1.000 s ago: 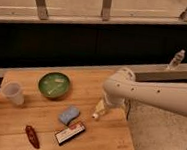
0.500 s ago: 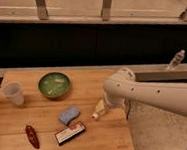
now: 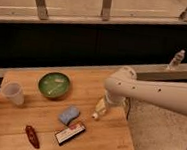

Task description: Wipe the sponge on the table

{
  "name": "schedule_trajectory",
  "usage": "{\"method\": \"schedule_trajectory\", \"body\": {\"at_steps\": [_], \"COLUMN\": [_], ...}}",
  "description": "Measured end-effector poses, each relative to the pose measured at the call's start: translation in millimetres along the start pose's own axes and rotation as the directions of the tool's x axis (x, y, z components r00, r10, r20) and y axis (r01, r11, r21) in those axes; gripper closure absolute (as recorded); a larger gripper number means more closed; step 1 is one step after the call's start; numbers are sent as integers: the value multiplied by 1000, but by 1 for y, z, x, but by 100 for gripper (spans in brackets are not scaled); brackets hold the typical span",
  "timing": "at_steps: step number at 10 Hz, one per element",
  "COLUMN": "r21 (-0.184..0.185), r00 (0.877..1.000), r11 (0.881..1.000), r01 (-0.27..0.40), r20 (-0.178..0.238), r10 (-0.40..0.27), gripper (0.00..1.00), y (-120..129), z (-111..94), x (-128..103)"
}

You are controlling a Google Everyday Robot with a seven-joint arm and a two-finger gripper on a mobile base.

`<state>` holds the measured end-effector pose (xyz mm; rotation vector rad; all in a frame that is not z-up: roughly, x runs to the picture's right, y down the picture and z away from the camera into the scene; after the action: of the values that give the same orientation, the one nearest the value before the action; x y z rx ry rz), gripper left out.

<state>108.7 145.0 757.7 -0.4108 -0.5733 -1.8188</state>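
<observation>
The light-blue sponge (image 3: 68, 114) lies flat on the wooden table (image 3: 105, 138), near its middle and just in front of the green bowl. My gripper (image 3: 98, 114) hangs at the end of the white arm, pointing down, well above the tabletop. It is a short way to the right of the sponge and does not touch it. It is open, and I see nothing held in it.
A green bowl (image 3: 54, 84) sits behind the sponge and a clear plastic cup (image 3: 13, 93) at the left edge. A black-and-white box with a red edge (image 3: 69, 133) and a dark red object (image 3: 32, 136) lie near the front edge. A bottle (image 3: 175, 60) stands on the ledge at right.
</observation>
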Motion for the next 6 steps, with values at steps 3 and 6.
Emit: {"method": "schedule_trajectory", "body": {"at_steps": [3,6], "r21": [25,66], "r00": [993,959], "r11": [993,957], "r01": [119,282], "r20": [0,-7], "r10": [-119,-282], "gripper": [20,20], "y": [-44,-127], "z": [2,4], "x": [27,52]}}
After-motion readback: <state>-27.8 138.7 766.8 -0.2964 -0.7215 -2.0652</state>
